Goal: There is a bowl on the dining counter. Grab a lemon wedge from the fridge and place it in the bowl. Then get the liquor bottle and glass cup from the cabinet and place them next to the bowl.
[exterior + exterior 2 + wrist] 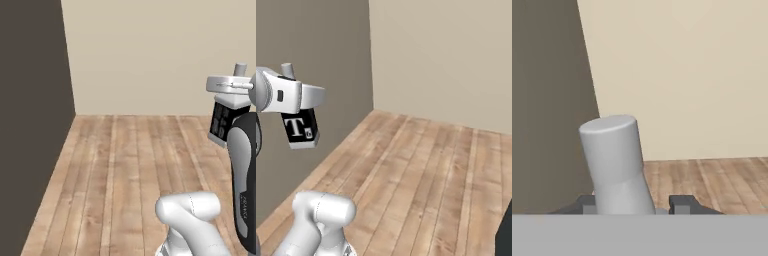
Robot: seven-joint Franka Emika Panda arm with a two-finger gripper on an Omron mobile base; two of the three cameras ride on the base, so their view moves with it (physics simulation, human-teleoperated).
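Closest to the lens, fingertips pressed against either side of the liquor bottle, its whitish neck rising between them. Gripper clamped on the bottle, carried in the air well above the wooden floor. Black label with a white "T" hanging just beneath the hand. Beyond the bottle, a cream wall; beside it, a dark grey-brown wall.

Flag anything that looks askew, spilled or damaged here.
Nothing stands out. The liquor bottle hangs upright in the gripper, clamped at its neck, above the bare wooden floor. No spill or damage shows.
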